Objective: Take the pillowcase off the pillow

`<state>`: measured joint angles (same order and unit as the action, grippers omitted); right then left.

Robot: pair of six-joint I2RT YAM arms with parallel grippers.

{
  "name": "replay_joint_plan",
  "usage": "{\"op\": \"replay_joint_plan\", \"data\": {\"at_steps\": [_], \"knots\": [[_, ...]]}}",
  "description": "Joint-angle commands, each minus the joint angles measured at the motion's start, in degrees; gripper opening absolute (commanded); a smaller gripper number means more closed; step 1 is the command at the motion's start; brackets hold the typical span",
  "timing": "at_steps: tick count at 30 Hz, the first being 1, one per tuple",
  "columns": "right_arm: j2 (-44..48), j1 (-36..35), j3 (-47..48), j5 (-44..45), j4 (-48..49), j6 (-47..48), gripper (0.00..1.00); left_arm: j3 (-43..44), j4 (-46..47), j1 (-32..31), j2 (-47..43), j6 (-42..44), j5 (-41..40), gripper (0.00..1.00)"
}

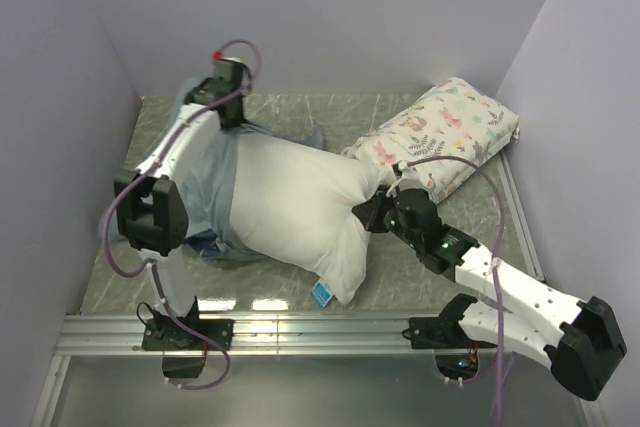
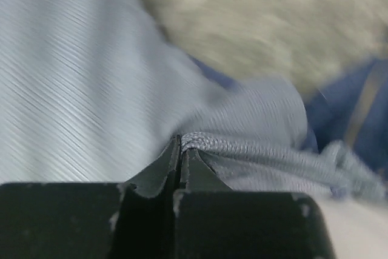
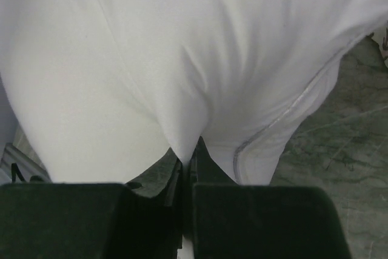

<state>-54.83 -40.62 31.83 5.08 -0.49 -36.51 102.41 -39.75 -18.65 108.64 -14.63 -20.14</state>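
The plump white pillow [image 1: 300,207] lies across the middle of the table, its blue-and-white label [image 1: 321,294] at the near corner. Its left end sits inside the grey-blue pillowcase [image 1: 208,187], whose darker blue flap [image 2: 345,107] shows in the left wrist view. My left gripper [image 1: 232,112] is at the far left, shut on a bunched fold of the pillowcase [image 2: 200,144]. My right gripper [image 1: 372,215] is at the pillow's right end, shut on a pinch of the pillow's white cloth [image 3: 188,144] beside its piped seam.
A smaller floral-print pillow [image 1: 440,135] lies at the back right, close behind my right arm. Grey walls close in the left, back and right sides. A metal rail [image 1: 300,332] runs along the near edge.
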Motion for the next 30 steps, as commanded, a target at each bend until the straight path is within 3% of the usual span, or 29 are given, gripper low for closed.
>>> {"op": "replay_joint_plan", "data": {"at_steps": [1, 6, 7, 11, 16, 20, 23, 24, 26, 27, 30], "knots": [[4.45, 0.19, 3.13, 4.84, -13.19, 2.75, 0.0, 2.1, 2.92, 14.32, -0.89, -6.18, -7.55, 0.0], [8.16, 0.72, 16.13, 10.11, -21.47, 7.32, 0.0, -0.98, 6.87, 18.48, -2.29, -8.82, -7.81, 0.0], [8.16, 0.89, 18.42, 12.91, -24.53, 8.12, 0.0, -1.77, 7.14, 21.61, -2.73, -9.62, -7.46, 0.0], [8.51, 5.01, 28.78, 18.2, -29.82, 12.25, 0.0, -3.44, 8.72, 24.98, -4.66, -11.65, -4.11, 0.0], [9.04, 9.51, 33.55, 19.18, -32.64, 15.24, 0.0, 0.33, 7.58, 25.16, -3.0, -11.91, 1.23, 0.0], [7.9, 9.42, 29.62, 12.62, -30.81, 13.14, 0.0, 0.42, 13.02, 22.97, -4.39, -9.9, 9.67, 0.04], [7.19, 9.42, 24.44, 8.29, -27.64, 10.42, 0.0, 3.14, 13.03, 19.37, -4.4, -7.08, 9.86, 0.14], [6.84, 9.33, 23.11, 6.1, -26.85, 9.28, 0.0, 4.89, 12.59, 18.92, -4.31, -5.86, 10.82, 0.25], [7.01, 8.81, 19.6, 5.29, -24.74, 8.13, 0.0, 6.57, 10.76, 16.38, -3.7, -5.15, 11.97, 0.34], [7.62, 8.8, 18.54, 5.64, -24.21, 7.95, 0.0, 7.44, 10.31, 15.76, -3.7, -4.88, 11.97, 0.47], [9.12, 8.89, 16.25, 7.04, -23.94, 8.73, 0.0, 6.06, 9.95, 13.65, -5.45, -5.4, 11.44, 0.66]]}}
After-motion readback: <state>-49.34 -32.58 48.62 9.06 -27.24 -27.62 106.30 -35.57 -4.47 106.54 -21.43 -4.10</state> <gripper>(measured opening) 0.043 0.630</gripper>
